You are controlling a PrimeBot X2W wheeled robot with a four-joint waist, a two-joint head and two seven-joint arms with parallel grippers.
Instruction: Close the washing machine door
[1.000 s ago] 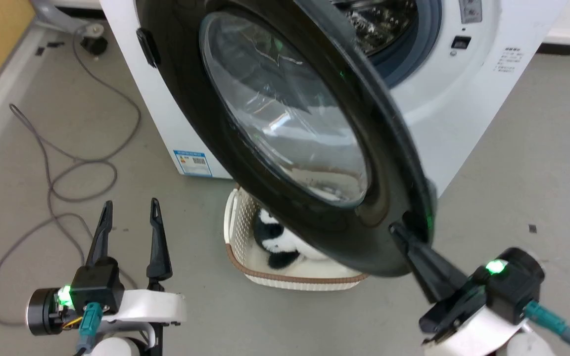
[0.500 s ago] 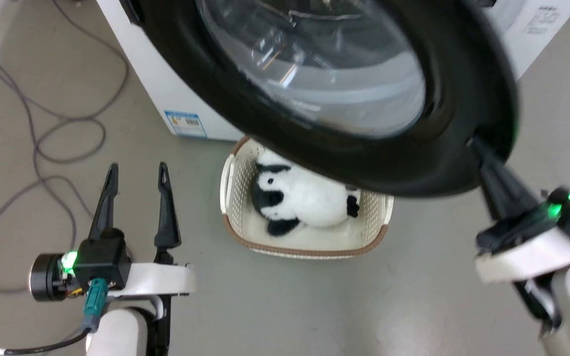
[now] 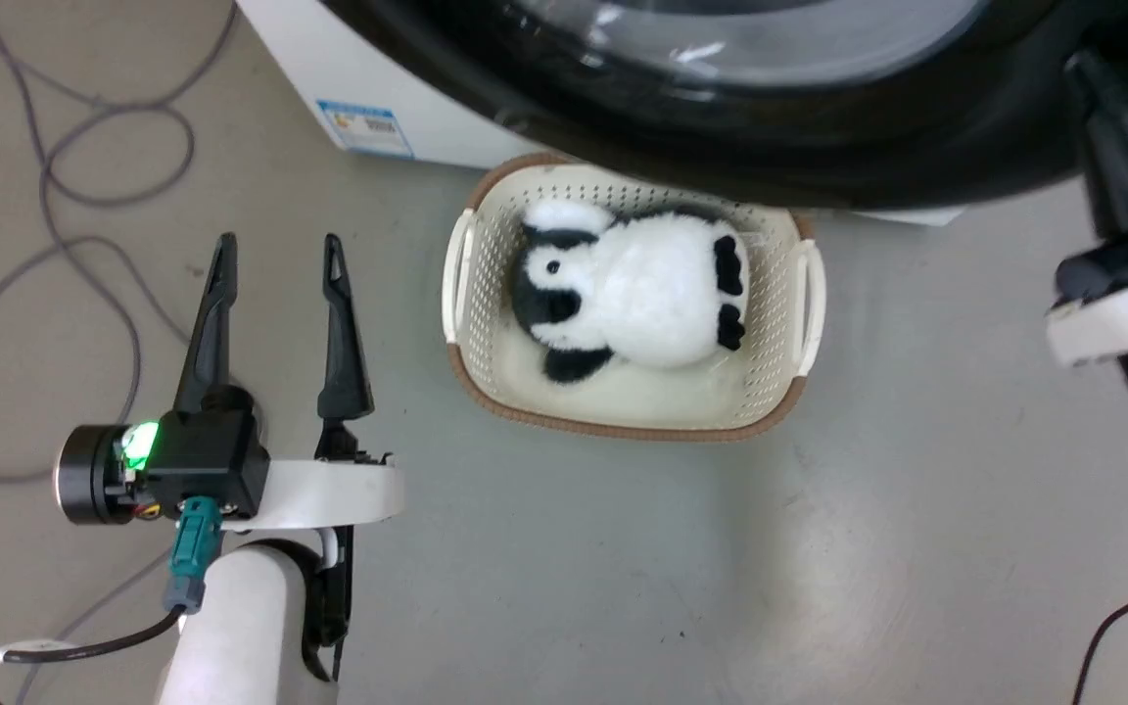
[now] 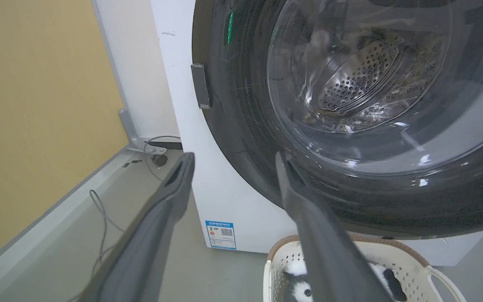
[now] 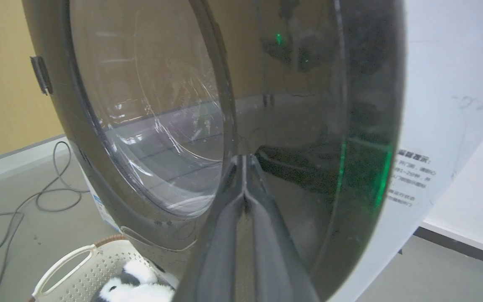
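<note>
While the left tool (image 3: 278, 243) gapes, the closed right tool (image 3: 1080, 65) touches the door (image 3: 770, 147).

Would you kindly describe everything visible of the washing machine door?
The washing machine door is a round disc: a glossy black plastic-looking ring around a bulging clear window through which the steel drum shows. A small grey tab sits on its edge. It stands nearly shut against the white washing machine, above the basket; the shut right gripper touches its ring.
</note>
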